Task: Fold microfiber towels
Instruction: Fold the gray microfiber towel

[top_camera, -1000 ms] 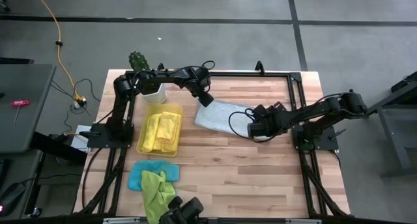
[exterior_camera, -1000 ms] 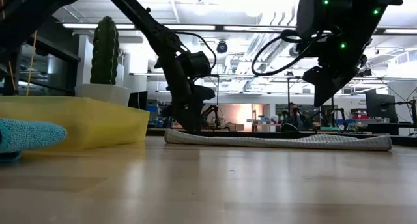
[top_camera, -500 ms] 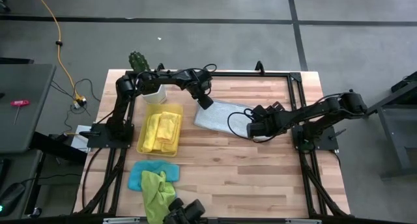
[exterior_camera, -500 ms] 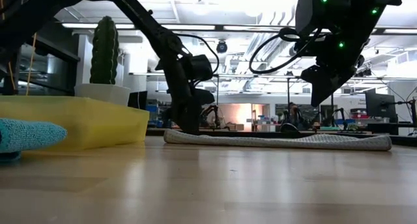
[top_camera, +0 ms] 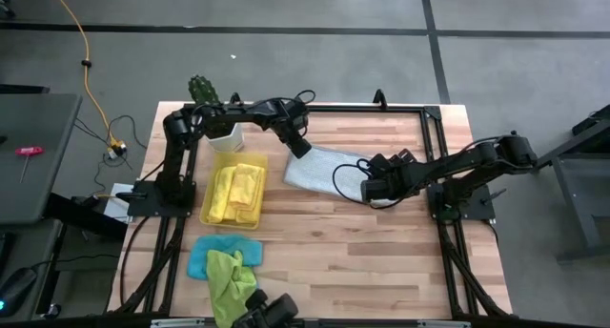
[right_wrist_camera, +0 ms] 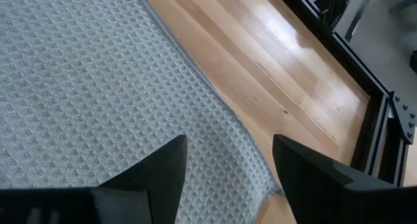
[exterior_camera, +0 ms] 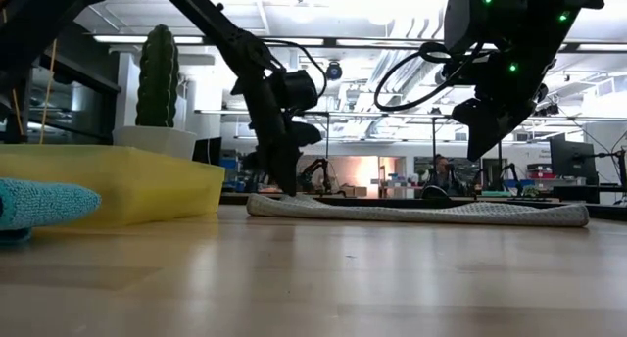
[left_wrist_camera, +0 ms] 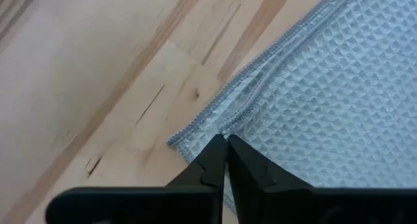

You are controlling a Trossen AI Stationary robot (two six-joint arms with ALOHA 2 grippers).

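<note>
Grey waffle-weave towel [top_camera: 324, 168]; yellow towels [top_camera: 238, 192] in yellow tray [top_camera: 206, 210]; blue towel [top_camera: 198, 259], lime towel [top_camera: 227, 278].

The high view looks straight down from well above, taking in the whole wooden surface [top_camera: 381, 242], both arms and the floor around. The low view sits at surface height and faces level across the boards into the room behind. Both share the grey towel [top_camera: 324, 168], seen edge-on in the low view [exterior_camera: 421, 212]. The left wrist view looks closely down at that towel's corner [left_wrist_camera: 195, 129]. The right wrist view looks closely down on its weave [right_wrist_camera: 85, 94] and the surface's black frame [right_wrist_camera: 339, 61].
</note>
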